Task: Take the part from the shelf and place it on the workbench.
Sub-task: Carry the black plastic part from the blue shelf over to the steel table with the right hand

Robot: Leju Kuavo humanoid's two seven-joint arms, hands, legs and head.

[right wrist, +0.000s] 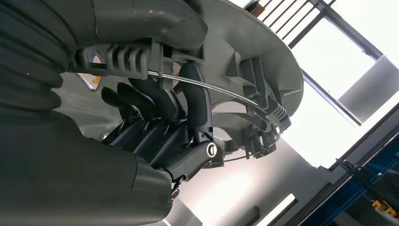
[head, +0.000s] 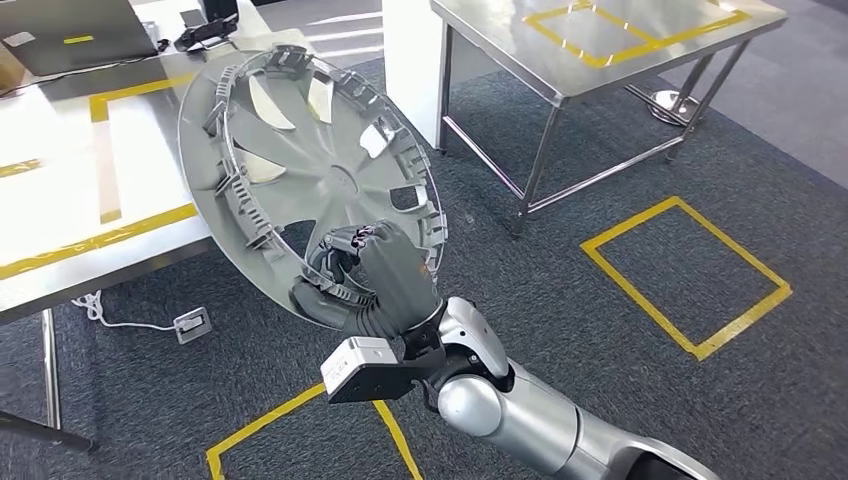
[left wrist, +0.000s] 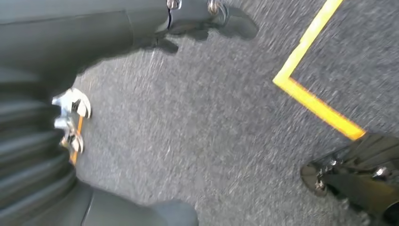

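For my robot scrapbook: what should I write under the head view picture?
Robot's right hand grips the rim of a grey wheel cover, carrying it tilted above the carpet beside a taped table.

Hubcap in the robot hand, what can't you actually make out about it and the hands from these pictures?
- Hubcap outer face: turned away from the head view.
- Rim section under the right robot hand: covered by the fingers in the head view.
- Left robot hand: the left wrist view is blurred and cuts it off, so open or shut cannot be told.
- Shelf: none can be identified.

left hand: blurred, edge-cut, state unclear | laptop: apparently cropped
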